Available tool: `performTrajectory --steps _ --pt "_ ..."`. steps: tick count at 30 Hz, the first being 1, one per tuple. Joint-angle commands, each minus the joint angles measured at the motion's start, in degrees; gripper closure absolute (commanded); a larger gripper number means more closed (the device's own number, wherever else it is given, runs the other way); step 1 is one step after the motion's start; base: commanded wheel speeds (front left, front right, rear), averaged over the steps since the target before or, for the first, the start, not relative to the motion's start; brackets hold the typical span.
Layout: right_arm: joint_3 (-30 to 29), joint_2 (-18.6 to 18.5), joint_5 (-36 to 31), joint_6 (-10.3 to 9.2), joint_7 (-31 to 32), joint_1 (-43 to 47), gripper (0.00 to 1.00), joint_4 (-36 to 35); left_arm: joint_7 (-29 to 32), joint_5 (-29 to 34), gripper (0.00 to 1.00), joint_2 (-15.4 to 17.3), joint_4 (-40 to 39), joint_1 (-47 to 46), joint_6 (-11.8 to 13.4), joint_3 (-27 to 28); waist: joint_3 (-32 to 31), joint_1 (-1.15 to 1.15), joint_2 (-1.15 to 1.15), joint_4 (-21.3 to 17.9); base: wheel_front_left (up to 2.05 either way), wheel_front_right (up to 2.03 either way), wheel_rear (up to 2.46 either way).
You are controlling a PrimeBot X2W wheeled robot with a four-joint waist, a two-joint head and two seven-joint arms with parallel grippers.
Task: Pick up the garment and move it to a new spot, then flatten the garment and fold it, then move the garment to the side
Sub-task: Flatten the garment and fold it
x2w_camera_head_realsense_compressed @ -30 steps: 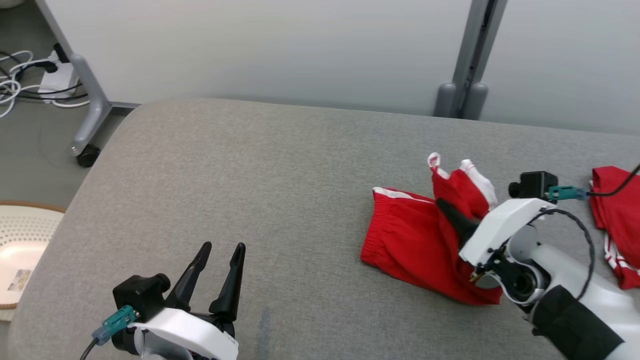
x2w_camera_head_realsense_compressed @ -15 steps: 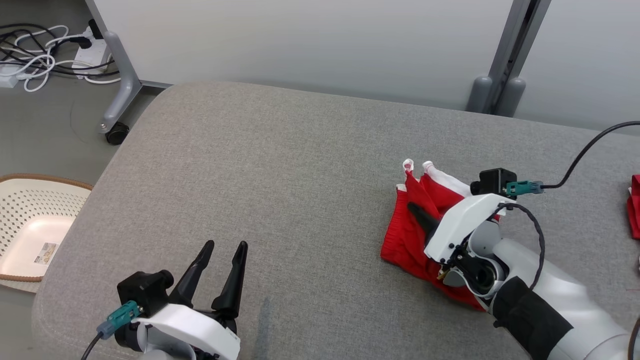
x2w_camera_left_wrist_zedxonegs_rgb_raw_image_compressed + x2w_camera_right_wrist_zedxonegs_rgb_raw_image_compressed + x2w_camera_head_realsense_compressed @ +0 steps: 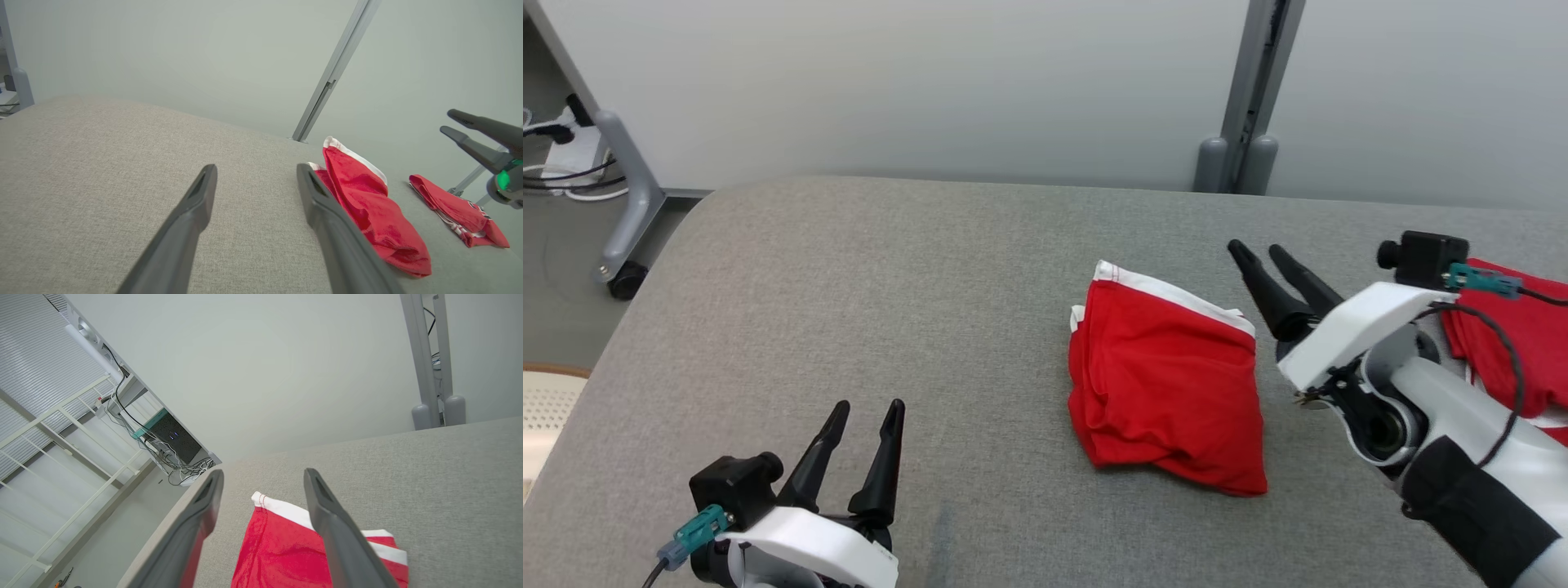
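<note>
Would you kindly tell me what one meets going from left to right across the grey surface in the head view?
The left gripper → folded red garment → right gripper → second red garment.

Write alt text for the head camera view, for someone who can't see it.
A folded red garment with white trim lies on a grey padded surface. The right gripper is open to its right, holding nothing; the left gripper is open at the lower left. A second red garment lies at the far right.
</note>
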Motion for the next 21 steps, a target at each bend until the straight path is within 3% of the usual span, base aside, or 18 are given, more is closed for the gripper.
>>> performTrajectory --steps 1,6,9,16,21 --pt "-0.52 -1.25 -0.82 0.09 -0.75 1.27 0.00 -1.00 -0.27 0.54 0.00 0.14 -0.45 0.47 0.10 0.67 -0.75 0.00 0.00 -1.35 0.00 0.00 0.00" --pt "-5.07 -6.78 -5.19 0.09 -1.89 6.50 0.00 -4.08 -0.29 2.50 0.00 -0.58 -2.18 2.19 0.09 3.32 -1.24 0.00 0.00 -2.81 0.00 0.00 0.00" --pt "-14.67 -8.25 -11.75 0.09 -1.86 11.15 0.00 -6.19 -0.30 5.05 0.00 -1.22 -3.81 3.15 0.37 5.91 -1.26 0.00 0.00 -3.40 0.00 0.00 0.00" --pt "-41.17 -1.37 -35.44 0.08 -1.83 30.40 0.00 -19.22 -0.30 12.88 0.00 -3.75 -7.58 7.41 0.74 13.35 -1.33 0.00 0.00 -5.47 0.00 0.00 0.00" --pt "-50.84 5.80 -49.73 0.06 -1.83 40.26 0.00 -27.27 -0.30 17.77 0.00 -6.43 -7.75 9.21 -1.26 17.74 -0.59 0.00 0.00 -6.37 0.00 0.00 0.00"
